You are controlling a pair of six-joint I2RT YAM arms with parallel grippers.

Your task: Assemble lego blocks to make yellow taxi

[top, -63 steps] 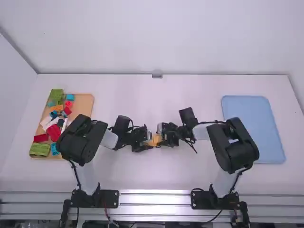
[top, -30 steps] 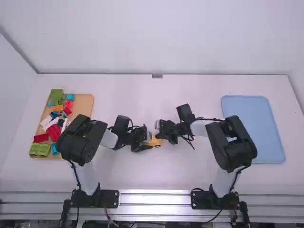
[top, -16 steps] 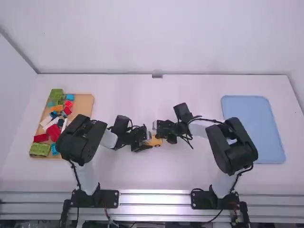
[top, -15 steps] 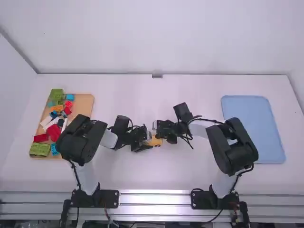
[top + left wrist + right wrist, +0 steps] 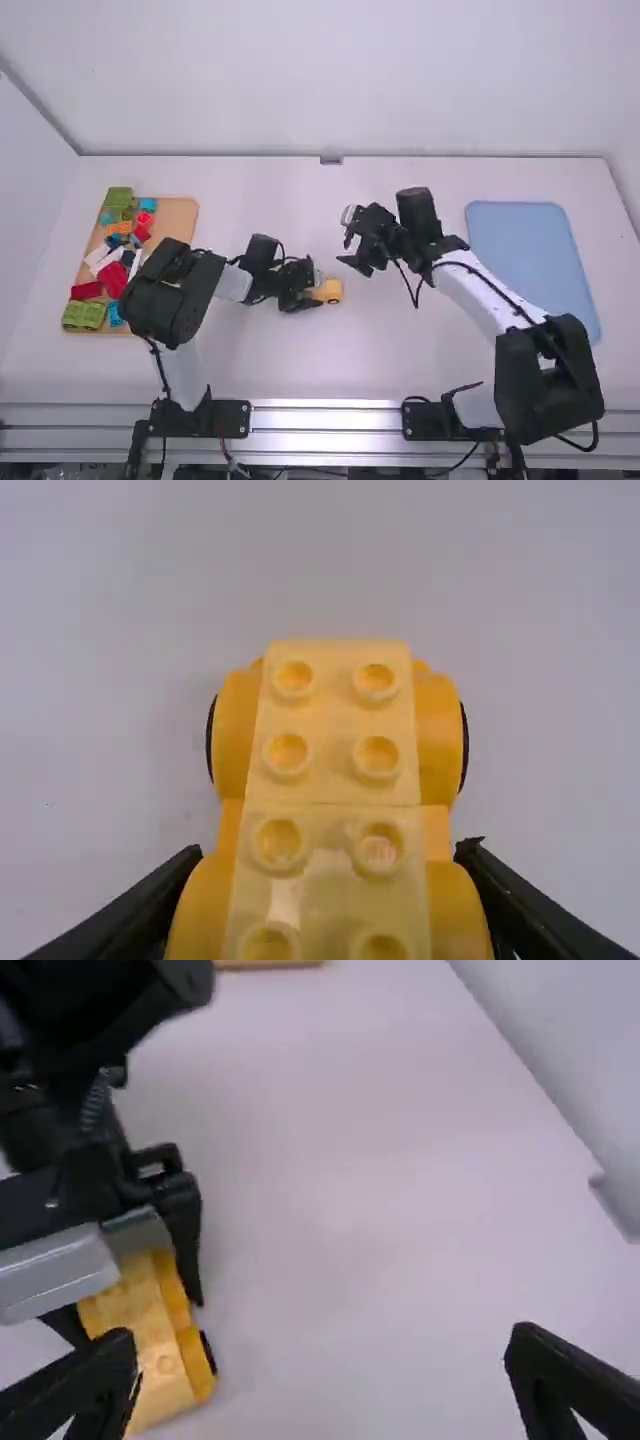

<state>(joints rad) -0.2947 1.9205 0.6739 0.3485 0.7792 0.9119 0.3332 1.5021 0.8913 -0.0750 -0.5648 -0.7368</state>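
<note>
A yellow toy-brick car (image 5: 332, 291) sits pinched in the left gripper (image 5: 314, 291) at mid-frame. Above, the right gripper (image 5: 349, 243) hangs spread.

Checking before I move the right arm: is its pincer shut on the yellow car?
No, the right pincer stands wide open, apart from the yellow car, which sits between the fingers of the left pincer.
</note>
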